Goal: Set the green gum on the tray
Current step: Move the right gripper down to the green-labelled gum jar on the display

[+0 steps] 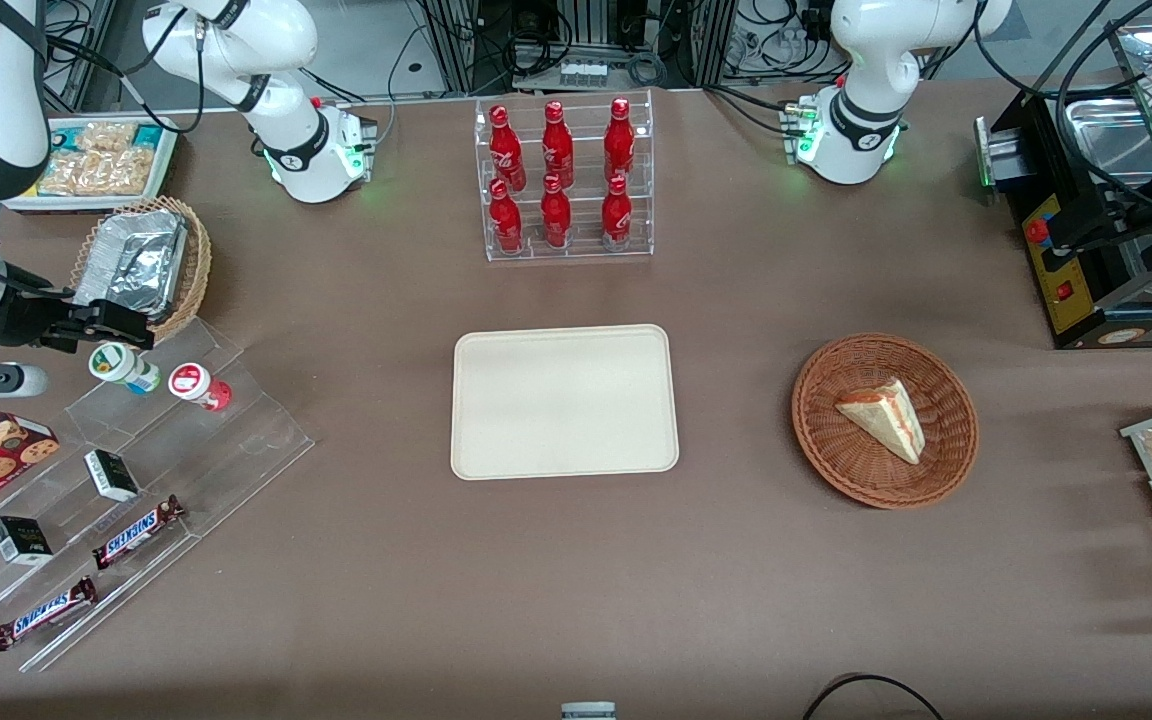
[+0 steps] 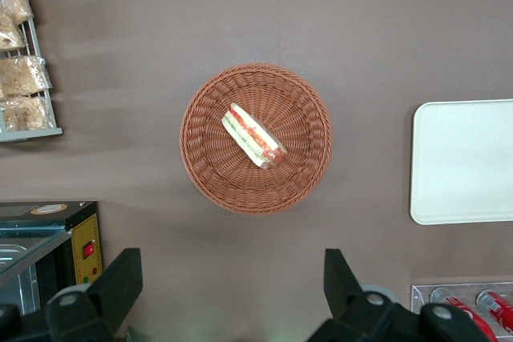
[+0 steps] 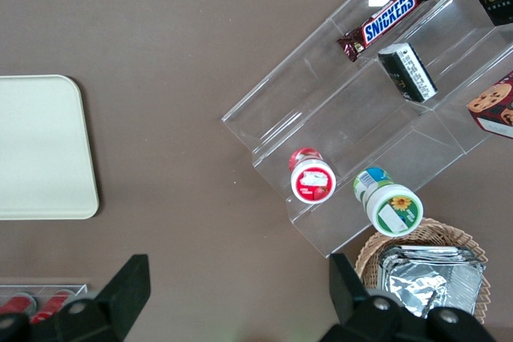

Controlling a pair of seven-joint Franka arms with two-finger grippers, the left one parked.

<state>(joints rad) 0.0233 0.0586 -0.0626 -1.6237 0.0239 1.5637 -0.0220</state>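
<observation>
A brown table [image 1: 356, 560] carries everything. At its middle lies the cream tray [image 1: 564, 401], bare. Farther from the front camera stands a clear rack of red bottles [image 1: 563, 178]. Toward the parked arm's end sits a round wicker basket [image 1: 884, 420] with a sandwich wedge. Toward the working arm's end rests a clear stepped stand [image 1: 126, 490], with a foil-filled basket [image 1: 143, 265] beside it. The pincer [image 1: 121, 325] hangs above that stand, fingers apart.

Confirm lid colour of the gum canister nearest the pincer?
Green and white, on the green gum; clearest in the right wrist view. The pincer hovers open well above it.
</observation>
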